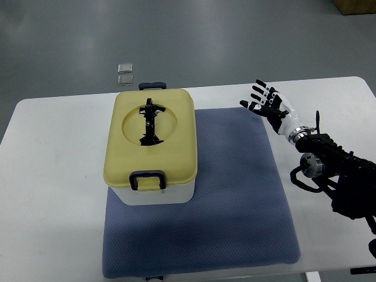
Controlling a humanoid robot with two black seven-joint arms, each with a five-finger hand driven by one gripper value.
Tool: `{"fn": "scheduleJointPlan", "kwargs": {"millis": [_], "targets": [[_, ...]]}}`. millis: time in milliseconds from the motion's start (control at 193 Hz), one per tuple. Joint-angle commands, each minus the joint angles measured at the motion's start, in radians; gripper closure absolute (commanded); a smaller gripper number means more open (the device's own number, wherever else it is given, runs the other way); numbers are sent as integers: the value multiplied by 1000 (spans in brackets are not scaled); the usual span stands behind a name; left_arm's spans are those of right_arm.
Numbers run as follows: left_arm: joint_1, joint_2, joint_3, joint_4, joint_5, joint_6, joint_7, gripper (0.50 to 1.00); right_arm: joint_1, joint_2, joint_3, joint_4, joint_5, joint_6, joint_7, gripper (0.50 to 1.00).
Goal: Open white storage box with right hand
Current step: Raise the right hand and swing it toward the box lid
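Note:
The white storage box (157, 192) stands on the left part of a blue-grey mat (235, 200), with its pale yellow lid (151, 144) down. A black folding handle (148, 122) lies flat in the lid's round recess. Dark latches sit at the near edge (147, 179) and the far edge (152, 86). My right hand (267, 104) hovers over the mat's far right corner, well to the right of the box, fingers spread and holding nothing. Its black forearm (335, 170) comes in from the right edge. The left arm does not show.
The white table (53, 200) carries the mat and box. Two small square silver things (124, 73) lie on the grey floor beyond the table's far edge. A cardboard box corner (355, 7) shows at the top right.

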Motion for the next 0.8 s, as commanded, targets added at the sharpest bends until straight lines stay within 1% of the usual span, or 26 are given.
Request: {"fn": "scheduleJointPlan", "kwargs": {"millis": [0, 57, 358, 794], "targets": [[0, 0, 4, 1, 2, 0, 2, 500, 1, -2, 2, 2, 0, -1, 0, 579], [0, 0, 4, 3, 2, -11, 5, 500, 1, -5, 2, 2, 0, -1, 0, 579], [0, 0, 1, 3, 1, -11, 6, 500, 15, -12, -1, 3, -12, 3, -2, 579], [0, 0, -2, 3, 1, 1, 6, 500, 27, -12, -17, 5, -18, 9, -2, 579]]}}
